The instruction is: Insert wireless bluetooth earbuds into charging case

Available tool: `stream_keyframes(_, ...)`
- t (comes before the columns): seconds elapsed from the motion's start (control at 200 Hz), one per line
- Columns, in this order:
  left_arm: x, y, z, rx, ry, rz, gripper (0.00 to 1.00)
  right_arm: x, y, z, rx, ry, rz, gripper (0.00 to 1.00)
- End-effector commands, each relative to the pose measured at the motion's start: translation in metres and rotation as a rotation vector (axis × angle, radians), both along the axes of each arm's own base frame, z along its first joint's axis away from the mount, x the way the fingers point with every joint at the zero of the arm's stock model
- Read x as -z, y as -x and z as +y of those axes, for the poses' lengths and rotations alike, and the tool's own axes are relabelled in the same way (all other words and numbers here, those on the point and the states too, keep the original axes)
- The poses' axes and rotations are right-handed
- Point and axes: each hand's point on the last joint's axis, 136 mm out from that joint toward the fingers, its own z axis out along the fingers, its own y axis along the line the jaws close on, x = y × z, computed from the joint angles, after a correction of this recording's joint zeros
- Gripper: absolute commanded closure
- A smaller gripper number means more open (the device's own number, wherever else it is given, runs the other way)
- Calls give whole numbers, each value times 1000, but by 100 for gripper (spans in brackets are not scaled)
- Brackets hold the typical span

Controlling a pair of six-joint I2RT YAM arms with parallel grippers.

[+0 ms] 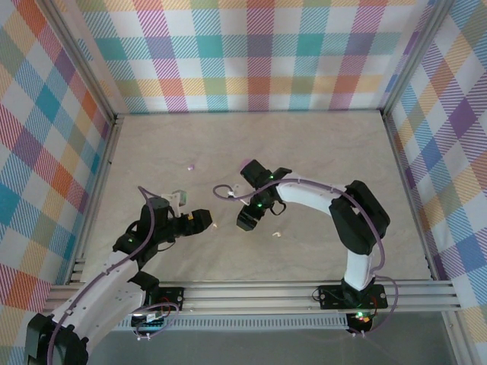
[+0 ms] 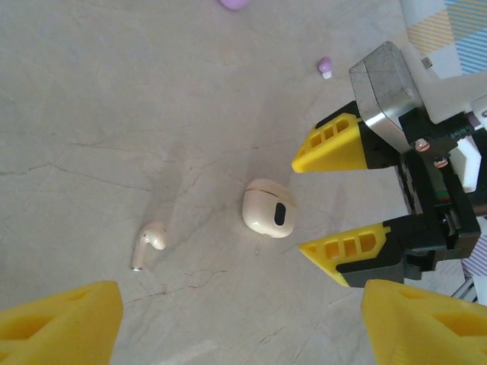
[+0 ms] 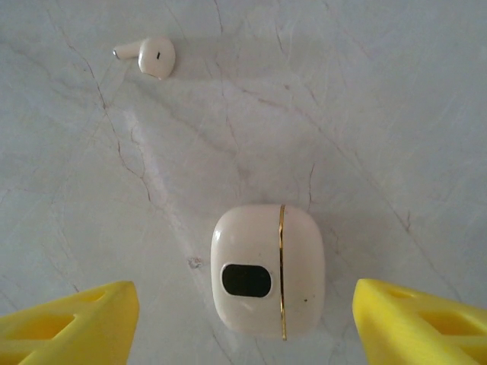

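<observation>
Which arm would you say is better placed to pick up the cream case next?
Right. The right gripper, open, is close to the case, which sits centred between its fingers; the left gripper hangs farther back.

Bare worktop [image 1: 304,144] lies open along the far edge and toward the right edge, bounded by plaid walls [image 1: 251,53]. Near the middle, my right gripper [image 3: 246,293] stands spread about a cream case [image 3: 268,251], with a gap at each side. My left gripper [image 2: 242,304] faces it closely, with one cream earbud [image 2: 150,243] lying between. A purple earbud [image 2: 325,67] lies apart, farther off.
</observation>
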Motion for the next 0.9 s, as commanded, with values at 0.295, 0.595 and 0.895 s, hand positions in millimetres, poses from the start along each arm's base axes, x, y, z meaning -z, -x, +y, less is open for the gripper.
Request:
stream_keyframes(0.295, -4, -5, -5, 22, -11, 19, 18, 19, 2, -2, 4, 108, 77, 25)
stream_keyframes(0.595, 1, -4, 0, -11, -20, 27, 17, 41, -2, -11, -39, 258, -26, 26)
stream_keyframes(0.895, 8, -2, 3, -18, -31, 48, 17, 46, 7, -10, -48, 255, -25, 41)
